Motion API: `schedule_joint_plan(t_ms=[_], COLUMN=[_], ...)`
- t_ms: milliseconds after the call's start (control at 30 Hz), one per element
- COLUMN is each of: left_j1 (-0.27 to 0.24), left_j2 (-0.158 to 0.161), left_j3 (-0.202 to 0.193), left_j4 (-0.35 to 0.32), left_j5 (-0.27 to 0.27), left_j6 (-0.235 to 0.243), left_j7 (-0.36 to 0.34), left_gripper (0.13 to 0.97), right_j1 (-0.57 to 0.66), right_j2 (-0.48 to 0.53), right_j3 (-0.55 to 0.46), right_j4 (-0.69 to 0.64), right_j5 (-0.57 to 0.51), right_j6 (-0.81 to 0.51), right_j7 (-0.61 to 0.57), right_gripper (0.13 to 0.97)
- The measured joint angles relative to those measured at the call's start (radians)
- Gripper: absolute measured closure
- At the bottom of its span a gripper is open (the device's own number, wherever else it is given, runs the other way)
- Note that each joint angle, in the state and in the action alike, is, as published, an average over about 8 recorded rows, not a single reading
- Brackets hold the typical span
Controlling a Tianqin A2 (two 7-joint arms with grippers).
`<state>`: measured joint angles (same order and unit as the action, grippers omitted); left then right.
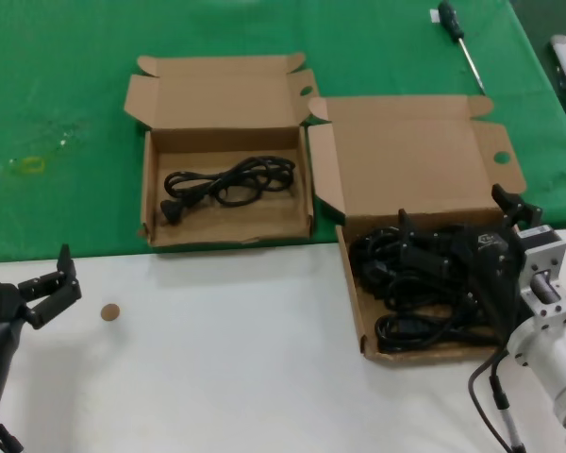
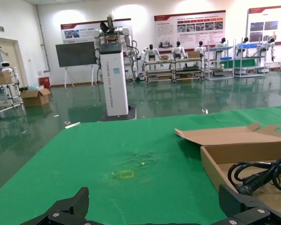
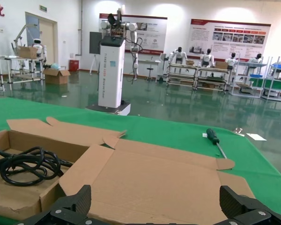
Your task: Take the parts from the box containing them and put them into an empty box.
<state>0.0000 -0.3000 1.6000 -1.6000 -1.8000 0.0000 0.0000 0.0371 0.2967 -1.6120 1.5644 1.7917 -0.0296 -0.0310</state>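
Observation:
The larger cardboard box (image 1: 354, 283) stands at the right with a pile of black power cords (image 1: 410, 283) in it. Its open lid (image 3: 154, 183) shows in the lower middle of the right wrist view. My right gripper (image 1: 457, 215) is open and empty, just above the cords at the box's far side; it also shows in the right wrist view (image 3: 154, 202). The smaller box (image 1: 226, 231) stands left of it and holds one coiled black cord (image 1: 231, 181), which also shows in the left wrist view (image 2: 262, 176). My left gripper (image 1: 66, 274) is open and empty over the white table at the near left, and shows in its own view (image 2: 154, 206).
A screwdriver (image 1: 457, 38) lies on the green cloth at the far right and shows in the right wrist view (image 3: 213, 137). A small brown disc (image 1: 109, 312) lies on the white table near my left gripper. A yellow mark (image 1: 30, 165) is on the cloth at the left.

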Motion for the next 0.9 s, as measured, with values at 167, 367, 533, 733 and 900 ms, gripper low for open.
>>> schedule_joint_plan(t_ms=[167,367,533,733,900], left_j1=[0.0,0.0,0.0,0.0,0.0], left_j2=[0.0,0.0,0.0,0.0,0.0], left_j3=[0.0,0.0,0.0,0.0,0.0], left_j4=[0.0,0.0,0.0,0.0,0.0], left_j5=[0.0,0.0,0.0,0.0,0.0], left_j6=[0.0,0.0,0.0,0.0,0.0], left_j7=[0.0,0.0,0.0,0.0,0.0], left_gripper=[0.132,0.132,0.132,0.132,0.132], right_j1=[0.0,0.0,0.0,0.0,0.0], right_j2=[0.0,0.0,0.0,0.0,0.0], right_j3=[0.0,0.0,0.0,0.0,0.0], right_j4=[0.0,0.0,0.0,0.0,0.0], right_j5=[0.0,0.0,0.0,0.0,0.0], right_j6=[0.0,0.0,0.0,0.0,0.0], right_j7=[0.0,0.0,0.0,0.0,0.0], right_gripper=[0.129,0.129,0.129,0.129,0.129])
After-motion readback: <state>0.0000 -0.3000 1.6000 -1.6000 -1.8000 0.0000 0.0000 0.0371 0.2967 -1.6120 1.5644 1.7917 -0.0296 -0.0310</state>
